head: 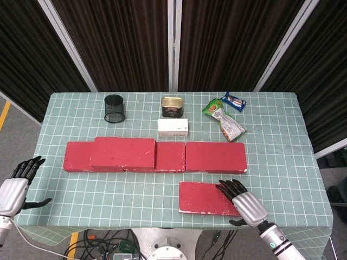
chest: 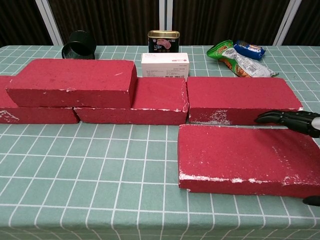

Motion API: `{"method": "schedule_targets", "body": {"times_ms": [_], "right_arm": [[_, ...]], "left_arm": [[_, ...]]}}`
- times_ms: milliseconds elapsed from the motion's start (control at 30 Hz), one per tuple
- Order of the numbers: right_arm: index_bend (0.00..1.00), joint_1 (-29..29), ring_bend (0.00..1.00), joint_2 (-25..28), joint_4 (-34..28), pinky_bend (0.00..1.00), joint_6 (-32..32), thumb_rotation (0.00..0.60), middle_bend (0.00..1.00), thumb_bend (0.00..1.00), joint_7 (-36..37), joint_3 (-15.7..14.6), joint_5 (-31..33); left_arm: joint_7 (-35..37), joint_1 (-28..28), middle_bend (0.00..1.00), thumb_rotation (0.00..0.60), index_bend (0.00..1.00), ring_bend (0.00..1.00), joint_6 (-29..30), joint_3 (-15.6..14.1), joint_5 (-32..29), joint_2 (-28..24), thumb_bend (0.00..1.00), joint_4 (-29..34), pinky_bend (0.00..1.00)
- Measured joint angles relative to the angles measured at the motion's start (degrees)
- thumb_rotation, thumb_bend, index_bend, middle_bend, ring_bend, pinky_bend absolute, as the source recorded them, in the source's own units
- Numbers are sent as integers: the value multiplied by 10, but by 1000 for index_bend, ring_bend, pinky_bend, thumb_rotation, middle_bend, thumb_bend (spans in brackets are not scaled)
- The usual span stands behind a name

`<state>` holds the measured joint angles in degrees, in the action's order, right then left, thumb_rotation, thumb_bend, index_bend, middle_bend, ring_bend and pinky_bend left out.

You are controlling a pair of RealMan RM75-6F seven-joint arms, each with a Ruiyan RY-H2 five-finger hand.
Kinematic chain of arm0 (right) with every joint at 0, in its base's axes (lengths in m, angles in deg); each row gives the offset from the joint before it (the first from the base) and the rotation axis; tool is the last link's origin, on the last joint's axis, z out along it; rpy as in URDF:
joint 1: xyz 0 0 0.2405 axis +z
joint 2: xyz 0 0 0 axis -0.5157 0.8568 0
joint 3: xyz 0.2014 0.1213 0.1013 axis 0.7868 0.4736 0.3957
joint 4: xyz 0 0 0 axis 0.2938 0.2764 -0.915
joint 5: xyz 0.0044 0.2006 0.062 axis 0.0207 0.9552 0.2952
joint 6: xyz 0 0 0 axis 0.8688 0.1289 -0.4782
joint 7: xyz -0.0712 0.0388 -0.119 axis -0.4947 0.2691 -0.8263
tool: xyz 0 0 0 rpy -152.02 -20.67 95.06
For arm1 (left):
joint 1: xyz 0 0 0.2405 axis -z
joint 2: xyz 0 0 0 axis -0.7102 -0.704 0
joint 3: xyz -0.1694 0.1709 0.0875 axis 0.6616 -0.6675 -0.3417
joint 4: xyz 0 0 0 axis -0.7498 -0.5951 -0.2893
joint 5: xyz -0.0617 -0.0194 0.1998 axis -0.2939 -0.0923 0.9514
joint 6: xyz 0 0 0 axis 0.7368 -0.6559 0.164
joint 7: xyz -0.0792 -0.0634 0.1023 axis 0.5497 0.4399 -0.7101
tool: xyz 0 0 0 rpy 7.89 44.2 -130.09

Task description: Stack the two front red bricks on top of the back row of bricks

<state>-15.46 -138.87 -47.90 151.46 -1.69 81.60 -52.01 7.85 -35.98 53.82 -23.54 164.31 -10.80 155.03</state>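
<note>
Risk is slipping: right hand point(head: 243, 201), fingers spread and holding nothing, covers only the right end of 1 front red brick point(head: 206, 198); left hand point(head: 15, 186) released.

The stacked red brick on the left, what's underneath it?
The stacked brick lies on the back row of bricks, covering most of the left brick and the seam beside it. Only that brick's left end shows.
</note>
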Motion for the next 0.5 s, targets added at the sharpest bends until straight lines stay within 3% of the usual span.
{"method": "schedule_targets", "body": {"times_ms": [500], "right_arm": [[0, 38, 0, -38, -1, 0, -42, 600, 2, 0, -25, 22, 72]], "left_arm": [[42, -13, 0, 600, 54, 0, -18, 11, -5, -22, 9, -8, 0]]}}
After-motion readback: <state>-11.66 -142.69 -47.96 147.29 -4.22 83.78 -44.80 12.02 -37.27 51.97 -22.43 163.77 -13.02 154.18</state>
